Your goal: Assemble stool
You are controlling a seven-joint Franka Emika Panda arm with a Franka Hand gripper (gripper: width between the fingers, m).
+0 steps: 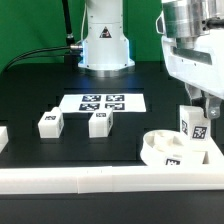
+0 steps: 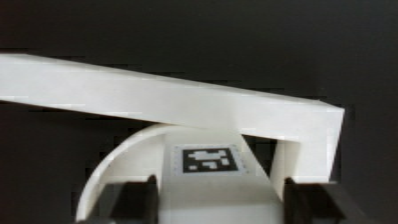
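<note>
**At the near corner: holding an upright leg (image 1: pixel 193 123) over the seat (image 1: pixel 172 148)**

Close to the near edge of the tabletop, at its corner on the exterior view's right, I am hanging my gripper (image 1: pixel 200 104) above the round seat. The seat is lying flat with its hollow side up, tucked against the border rail (image 1: pixel 90 180); I judge the rail is bracing it so it cannot slide when a leg is pushed in.

I am grasping the upright leg by its upper end, leaving its lower end free to meet a socket; that lower end is sitting inside the seat's rim, though I cannot tell whether it is seated or only touching. In the wrist view my fingers (image 2: pixel 128 202) are standing wide apart with white plastic filling the gap between them, which is why I am reading the grip as clenched on the leg; a tagged face (image 2: pixel 210 160) is showing there, and I cannot say whether it belongs to the leg or the seat.

A second leg (image 1: pixel 50 122) and a third leg (image 1: pixel 100 122) are lying loose mid-table, just in front of the marker board (image 1: pixel 100 102) and well apart from the seat; they are waiting their turn. The step in hand, as I judge it, is lining the leg up squarely; a tilted push could jam it.
</note>
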